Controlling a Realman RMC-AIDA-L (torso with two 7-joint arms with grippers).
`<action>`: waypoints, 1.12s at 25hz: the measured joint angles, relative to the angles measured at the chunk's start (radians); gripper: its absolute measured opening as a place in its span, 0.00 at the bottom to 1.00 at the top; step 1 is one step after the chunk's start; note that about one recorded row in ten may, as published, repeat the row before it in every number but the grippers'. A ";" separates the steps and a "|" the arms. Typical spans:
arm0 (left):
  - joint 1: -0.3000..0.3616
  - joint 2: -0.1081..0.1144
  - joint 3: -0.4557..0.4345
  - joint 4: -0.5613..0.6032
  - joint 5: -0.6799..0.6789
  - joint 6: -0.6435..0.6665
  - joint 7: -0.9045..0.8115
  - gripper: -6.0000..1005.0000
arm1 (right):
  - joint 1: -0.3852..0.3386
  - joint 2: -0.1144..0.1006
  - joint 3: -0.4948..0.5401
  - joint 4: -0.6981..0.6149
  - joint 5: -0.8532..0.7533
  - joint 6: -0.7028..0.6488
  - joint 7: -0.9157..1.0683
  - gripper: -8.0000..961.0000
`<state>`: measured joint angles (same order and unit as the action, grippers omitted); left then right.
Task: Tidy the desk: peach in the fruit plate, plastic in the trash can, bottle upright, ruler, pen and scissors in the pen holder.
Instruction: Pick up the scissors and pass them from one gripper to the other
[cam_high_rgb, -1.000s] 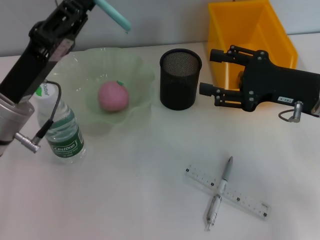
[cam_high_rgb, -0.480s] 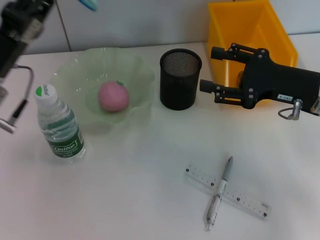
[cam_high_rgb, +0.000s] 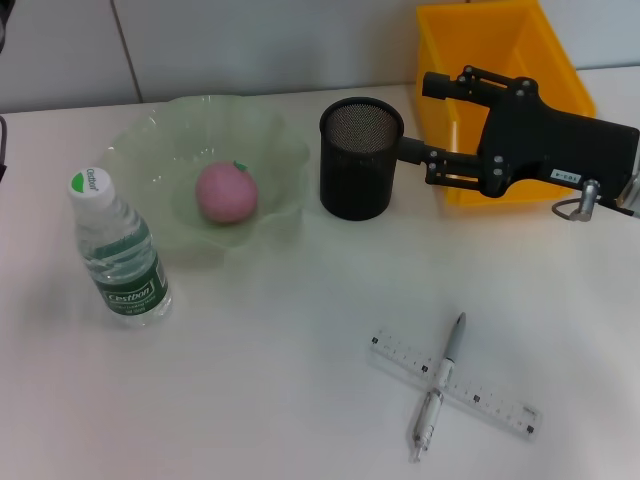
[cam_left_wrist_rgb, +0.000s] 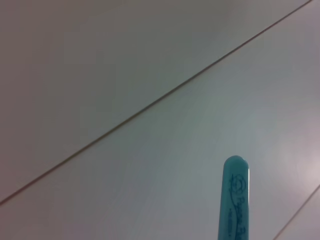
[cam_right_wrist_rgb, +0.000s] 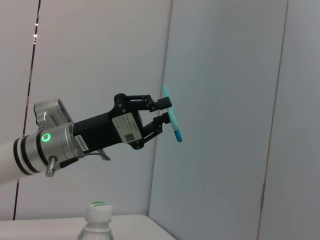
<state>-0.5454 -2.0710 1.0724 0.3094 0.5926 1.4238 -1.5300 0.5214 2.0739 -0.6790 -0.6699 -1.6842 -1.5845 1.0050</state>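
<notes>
Left gripper, raised before the wall, clamped on smooth teal scissors; out of head view now, unlike before. Right gripper, jaws spread wide, nearer the black mesh pen holder.

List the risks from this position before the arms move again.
1. The left gripper holds the teal scissors high off the desk by a thin pinch; it might slip or swing on the way to the pen holder.
2. The right gripper, jaws open, hovers well above the holder's height and may knock it if lowered.
3. The pen lies across the ruler, so picking up either could drag the other.
</notes>
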 joint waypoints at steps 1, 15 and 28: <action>0.000 0.000 0.000 0.000 0.000 0.000 0.000 0.30 | 0.000 0.000 0.000 0.000 0.000 0.000 0.000 0.79; -0.072 -0.009 0.216 0.020 -0.014 0.068 -0.023 0.30 | 0.000 0.003 -0.002 0.026 0.080 -0.037 -0.051 0.79; -0.072 -0.003 0.263 0.049 -0.018 0.059 -0.070 0.31 | -0.003 0.003 -0.009 0.027 0.080 -0.039 -0.063 0.79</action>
<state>-0.6179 -2.0738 1.3350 0.3579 0.5744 1.4829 -1.5997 0.5181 2.0770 -0.6881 -0.6427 -1.6044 -1.6230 0.9416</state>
